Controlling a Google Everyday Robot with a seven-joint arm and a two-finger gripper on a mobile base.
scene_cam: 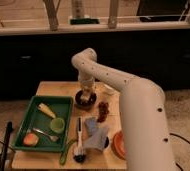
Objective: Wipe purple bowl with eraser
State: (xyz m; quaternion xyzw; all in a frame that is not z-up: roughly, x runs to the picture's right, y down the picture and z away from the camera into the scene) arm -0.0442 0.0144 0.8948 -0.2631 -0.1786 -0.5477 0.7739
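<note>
The purple bowl is small, dark and glossy, and stands near the back middle of the wooden table. My gripper reaches straight down into it from the white arm's elbow above. A small pale-and-dark block, the eraser, shows at the gripper's tip, inside the bowl and against its surface. The gripper is shut on it. The wrist hides the bowl's back rim.
A green tray at the left holds a yellow item, a green cup and an orange item. A dish brush, a grey cloth, a dark red object, a white cup and an orange bowl surround it.
</note>
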